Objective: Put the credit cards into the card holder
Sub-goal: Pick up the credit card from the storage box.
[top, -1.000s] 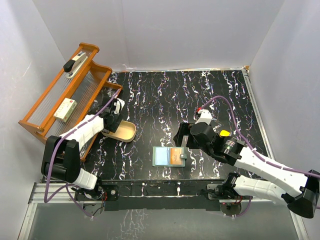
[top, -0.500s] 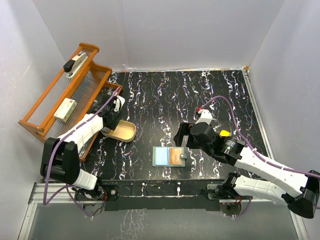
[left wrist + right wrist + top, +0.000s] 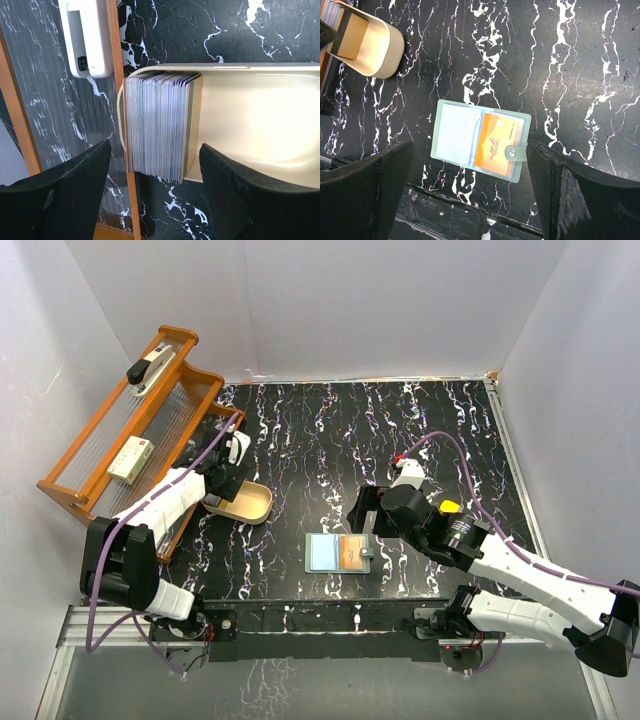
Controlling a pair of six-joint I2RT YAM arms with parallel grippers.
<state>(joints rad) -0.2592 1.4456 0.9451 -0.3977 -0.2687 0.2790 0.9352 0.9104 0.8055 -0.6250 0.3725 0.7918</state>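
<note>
Left gripper (image 3: 155, 147), jaws apart, straddles the credit cards (image 3: 157, 110) standing in a tan dish (image 3: 260, 120), while the right gripper (image 3: 470, 145) hangs open above the unfolded card holder (image 3: 340, 553).

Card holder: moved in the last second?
No. The card holder lies where it was, same gap to the tan dish and the table's near edge.

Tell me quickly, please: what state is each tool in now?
Left tool: open, around the stack of cards, gripping nothing.
Right tool: open, empty, above the card holder.
</note>
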